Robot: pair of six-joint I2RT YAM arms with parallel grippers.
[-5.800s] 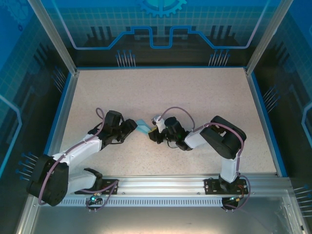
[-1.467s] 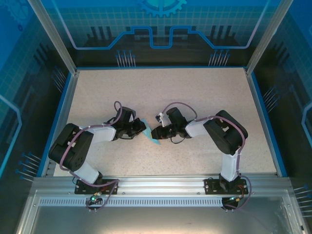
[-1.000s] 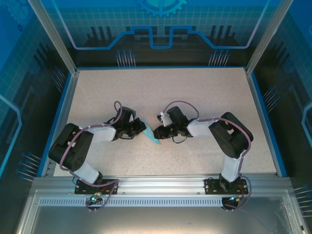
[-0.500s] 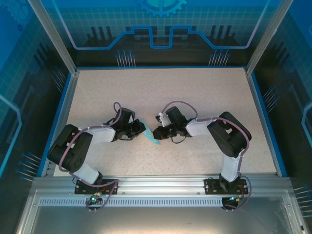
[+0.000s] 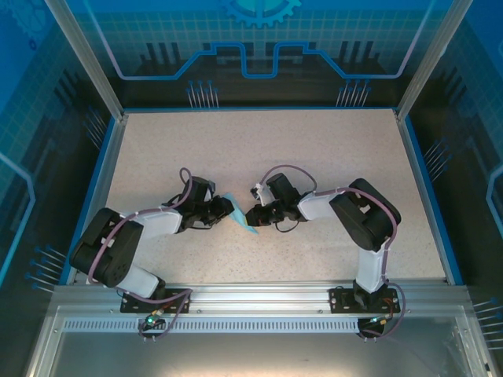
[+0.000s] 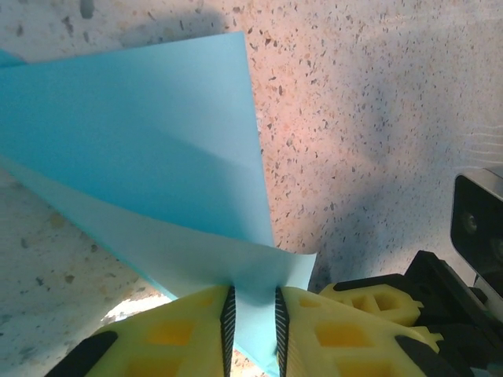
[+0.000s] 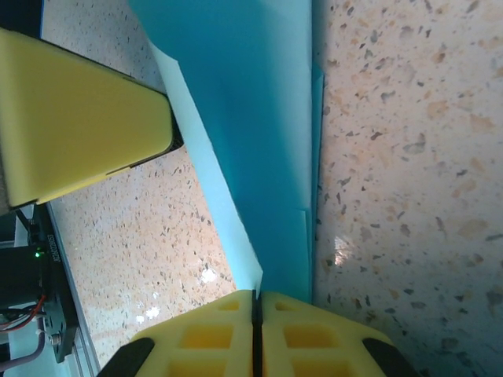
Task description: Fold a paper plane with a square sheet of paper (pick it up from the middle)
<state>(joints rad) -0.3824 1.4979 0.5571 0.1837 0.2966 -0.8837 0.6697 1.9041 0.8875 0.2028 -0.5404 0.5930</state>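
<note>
The folded light-blue paper (image 5: 242, 221) is held off the speckled desk (image 5: 314, 149) near its middle, between the two arms, which reach inward from either side. The left jaws are part open around it from the left. In the left wrist view the yellow fingers (image 6: 181, 334) are part open with a clear gap, and the paper (image 6: 141, 149) shows in that gap. From there it fans up and to the left in two layers, a darker panel over a paler one, with a sharp corner pointing up. The right jaws are pressed fully together on the paper's edge. In the right wrist view the yellow fingers (image 7: 314, 338) meet with no gap, and the paper (image 7: 259, 102) rises from them as a long strip, paler along its left edge. One left finger (image 7: 78, 133) sits just beside that edge. A right finger (image 6: 377, 302) lies close to the paper's lower corner.
</note>
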